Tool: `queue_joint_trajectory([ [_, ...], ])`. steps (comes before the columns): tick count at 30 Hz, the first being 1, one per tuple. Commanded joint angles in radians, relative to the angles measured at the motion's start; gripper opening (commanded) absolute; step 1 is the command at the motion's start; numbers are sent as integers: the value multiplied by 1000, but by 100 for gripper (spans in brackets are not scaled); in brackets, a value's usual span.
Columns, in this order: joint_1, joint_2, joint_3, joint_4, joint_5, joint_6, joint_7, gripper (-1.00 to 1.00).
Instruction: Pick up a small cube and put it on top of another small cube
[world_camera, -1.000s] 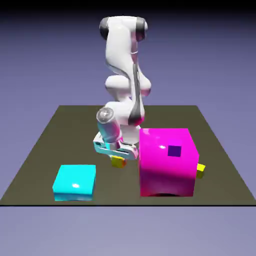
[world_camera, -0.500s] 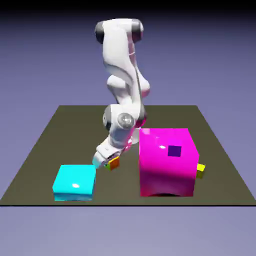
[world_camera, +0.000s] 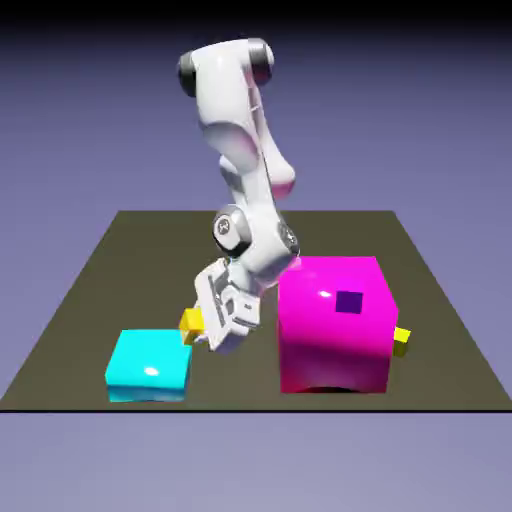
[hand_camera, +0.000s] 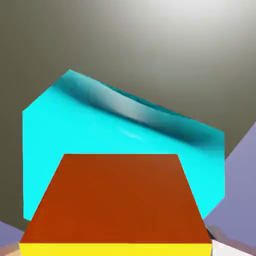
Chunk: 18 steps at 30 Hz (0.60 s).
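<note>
My gripper (world_camera: 196, 326) is shut on the small cube (world_camera: 191, 322), a tiny block with yellow and orange faces. It hangs tilted just above the table, close to the cyan block's (world_camera: 150, 364) far right corner. In the hand view the small cube (hand_camera: 116, 200) fills the lower half, orange face up with a yellow strip below, and it hides the fingertips. Behind it lies the cyan block (hand_camera: 120, 140). A dark purple small cube (world_camera: 349, 301) rests on top of the big magenta block (world_camera: 335, 322). A plain yellow small cube (world_camera: 401, 340) sits at the magenta block's right side.
The dark table (world_camera: 90, 290) ends close in front of the cyan and magenta blocks. The magenta block stands tall right beside my wrist, toward the exterior view's right.
The hand has swung toward the exterior view's left, from beside the magenta block to the cyan block's corner, rolling as it went. The small cube stayed in the jaws.
</note>
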Motion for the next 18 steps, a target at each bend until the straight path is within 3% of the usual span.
queue_joint_trajectory([
  [1,-5,9,36,11,-39,-1,-36,-100],
  [8,-39,72,290,87,-304,-17,-290,-100],
  [13,131,111,427,128,-256,35,-208,-100],
  [18,298,122,409,148,-92,54,6,-100],
])
